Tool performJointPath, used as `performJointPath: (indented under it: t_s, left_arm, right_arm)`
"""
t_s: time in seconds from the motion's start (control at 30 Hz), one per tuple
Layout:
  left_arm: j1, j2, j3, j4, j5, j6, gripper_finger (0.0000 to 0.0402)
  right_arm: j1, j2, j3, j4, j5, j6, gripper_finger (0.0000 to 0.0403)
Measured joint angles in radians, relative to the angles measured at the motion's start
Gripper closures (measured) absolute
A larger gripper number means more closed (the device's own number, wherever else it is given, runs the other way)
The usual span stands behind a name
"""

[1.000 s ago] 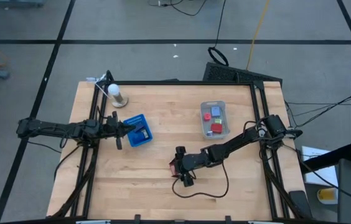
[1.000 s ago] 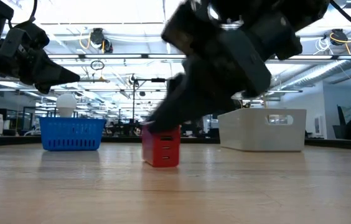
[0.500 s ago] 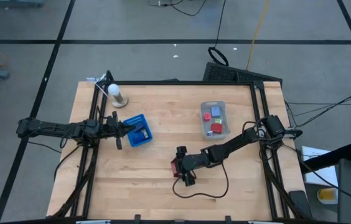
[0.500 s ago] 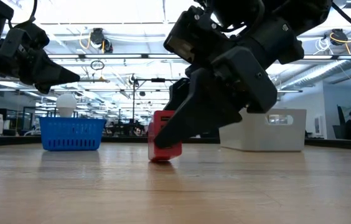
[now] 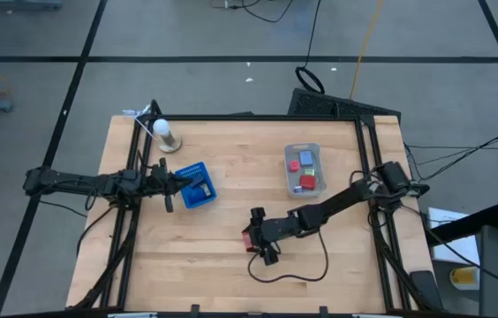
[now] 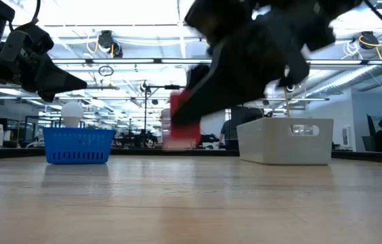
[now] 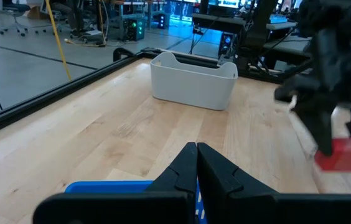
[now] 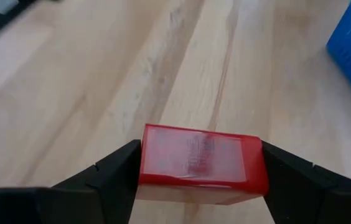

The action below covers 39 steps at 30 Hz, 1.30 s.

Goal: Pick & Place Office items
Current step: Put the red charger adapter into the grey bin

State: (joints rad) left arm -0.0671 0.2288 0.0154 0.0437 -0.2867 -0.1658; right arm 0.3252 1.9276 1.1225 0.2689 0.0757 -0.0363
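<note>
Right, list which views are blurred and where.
Low view: the right gripper and its small red rectangular block are motion-smeared; the blue mesh basket stays crisp. Right wrist view: block face slightly soft. High view: sharp.

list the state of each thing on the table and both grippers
red block: clamped between the right gripper's fingers, lifted off the table
right gripper: shut on the red block, over the table's front middle
left gripper: shut, empty, above the blue tray
blue tray: upright on the table
clear bin: upright, holding red and other small pieces
white bulb-like object: standing near the back left corner
</note>
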Motion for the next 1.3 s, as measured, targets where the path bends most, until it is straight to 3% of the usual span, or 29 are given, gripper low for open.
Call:
performJointPath:
  t_s: [0.17, 0.27, 0.5, 0.63, 0.97, 1.3]
  left_arm:
    - [0.000, 0.000, 0.000, 0.000, 0.000, 0.000, 0.0392]
    - [0.000, 0.000, 0.000, -0.001, 0.000, 0.002, 0.0392]
    - [0.000, 0.000, 0.000, -0.001, 0.000, 0.002, 0.0392]
    - [0.000, 0.000, 0.000, -0.001, 0.000, 0.002, 0.0392]
    - [0.000, 0.000, 0.000, -0.001, 0.000, 0.002, 0.0392]
    - [0.000, 0.000, 0.000, 0.000, 0.000, 0.003, 0.0392]
  right_arm:
    - [0.005, -0.129, -0.001, -0.110, 0.018, -0.027, 0.0130]
    - [0.005, -0.231, -0.031, -0.158, 0.100, -0.036, 0.0133]
    - [-0.011, -0.544, -0.221, -0.161, 0.180, -0.023, 0.0130]
    - [-0.010, -0.749, -0.373, -0.096, 0.264, -0.009, 0.0134]
    - [-0.012, -1.222, -0.788, 0.195, 0.321, 0.000, 0.0135]
    - [-0.012, -1.454, -1.061, 0.443, 0.353, -0.002, 0.0134]
